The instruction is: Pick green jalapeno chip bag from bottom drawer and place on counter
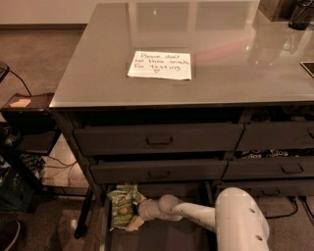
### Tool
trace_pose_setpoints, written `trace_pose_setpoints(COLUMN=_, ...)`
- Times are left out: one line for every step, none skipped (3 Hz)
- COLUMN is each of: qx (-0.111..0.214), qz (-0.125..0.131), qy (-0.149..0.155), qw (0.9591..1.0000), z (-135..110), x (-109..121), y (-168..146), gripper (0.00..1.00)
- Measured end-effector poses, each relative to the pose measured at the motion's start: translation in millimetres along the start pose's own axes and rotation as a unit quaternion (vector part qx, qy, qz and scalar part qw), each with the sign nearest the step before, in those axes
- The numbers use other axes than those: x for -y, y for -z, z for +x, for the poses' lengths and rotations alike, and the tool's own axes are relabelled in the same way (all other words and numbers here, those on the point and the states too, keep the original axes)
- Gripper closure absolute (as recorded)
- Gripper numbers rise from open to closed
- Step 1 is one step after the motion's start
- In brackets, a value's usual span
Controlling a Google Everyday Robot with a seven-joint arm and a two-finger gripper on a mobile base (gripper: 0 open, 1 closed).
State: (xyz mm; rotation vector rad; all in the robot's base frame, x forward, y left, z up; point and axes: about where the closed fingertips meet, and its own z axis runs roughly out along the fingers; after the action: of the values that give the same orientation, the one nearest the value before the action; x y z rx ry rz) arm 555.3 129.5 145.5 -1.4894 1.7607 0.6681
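Note:
The green jalapeno chip bag [121, 207] lies in the open bottom drawer [162, 238], at its left end, below the cabinet front. My gripper [135, 210] reaches in from the right on a white arm [196, 214]. It is open, with one tan finger above the bag's right edge and one below it, right against the bag. The counter [225, 73] is the glossy grey-brown top above, with a white handwritten note [160, 64] on it.
Two rows of dark drawer fronts with handles [159, 139] hang above the open drawer. A right-hand drawer [267, 154] is ajar with dark packets showing. A dark object [301, 14] stands at the counter's far right. Cables and a black stand [24, 122] are at the left.

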Motion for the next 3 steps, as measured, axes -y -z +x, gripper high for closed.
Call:
trace_pose_setpoints(qx=0.003, qz=-0.009, qy=-0.001, qw=1.0000, z=-1.5, x=2.5, y=-13.5, gripper=0.00)
trace_pose_setpoints(qx=0.007, qz=-0.014, qy=0.000, qw=0.9999, z=-2.5, x=3.0, y=-22.7, gripper=0.18)
trace_pose_setpoints(qx=0.008, qz=-0.014, qy=0.001, qw=0.9999, z=-3.1, x=3.3, y=-23.2, gripper=0.43)
